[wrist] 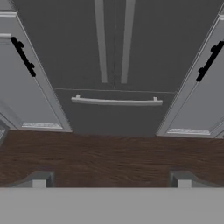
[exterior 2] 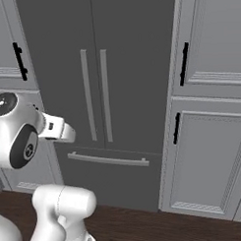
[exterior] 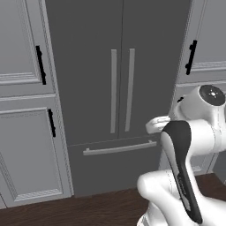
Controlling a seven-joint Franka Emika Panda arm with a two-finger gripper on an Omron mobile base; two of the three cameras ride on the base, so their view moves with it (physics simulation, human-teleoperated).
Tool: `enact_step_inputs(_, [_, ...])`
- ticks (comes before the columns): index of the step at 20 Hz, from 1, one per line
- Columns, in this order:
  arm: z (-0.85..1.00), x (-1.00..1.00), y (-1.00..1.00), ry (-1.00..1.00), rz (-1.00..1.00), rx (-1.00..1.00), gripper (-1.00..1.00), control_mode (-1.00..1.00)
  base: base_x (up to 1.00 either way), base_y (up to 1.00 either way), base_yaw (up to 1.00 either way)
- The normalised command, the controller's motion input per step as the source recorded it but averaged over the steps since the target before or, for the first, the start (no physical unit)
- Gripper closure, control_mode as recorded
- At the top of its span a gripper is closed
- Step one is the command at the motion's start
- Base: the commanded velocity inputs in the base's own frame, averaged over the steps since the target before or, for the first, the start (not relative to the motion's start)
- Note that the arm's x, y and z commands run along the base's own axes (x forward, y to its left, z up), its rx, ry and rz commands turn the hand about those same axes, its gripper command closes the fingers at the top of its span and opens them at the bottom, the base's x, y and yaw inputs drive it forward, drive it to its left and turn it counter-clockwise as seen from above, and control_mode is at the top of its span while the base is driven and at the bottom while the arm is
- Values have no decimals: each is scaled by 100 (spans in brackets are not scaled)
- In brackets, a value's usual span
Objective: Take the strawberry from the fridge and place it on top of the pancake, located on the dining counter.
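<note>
Light grey panelled cabinets (exterior: 26,132) flank the tall dark grey French-door fridge (exterior: 106,53), both doors closed, so your strawberry is presumably behind them. The gripper (wrist: 111,178) faces its long bar handles (wrist: 114,41), fingers spread, holding nothing.

I see the fridge (exterior: 119,88) with both doors closed, so everything behind them is hidden from me. Its top runs off the upper edge in both base views. In the hand view my gripper (wrist: 111,179) shows just two fingertips (wrist: 39,179), well apart.
</note>
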Motion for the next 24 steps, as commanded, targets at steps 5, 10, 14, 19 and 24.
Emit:
enact_step_inputs(5, [10,100,-18,6,0,0,-100,-100,0,0,0])
enact_step_inputs(10, [2,100,-4,-3,-1,0,-100,-100,0,0,0])
enact_step_inputs(14, [0,100,-10,0,-1,0,-100,-100,0,0,0])
enact_step_inputs(19, [3,100,-4,1,-2,0,-100,-100,0,0,0])
enact_step_inputs(24, [0,84,-11,-9,-1,0,-100,-100,0,0,0])
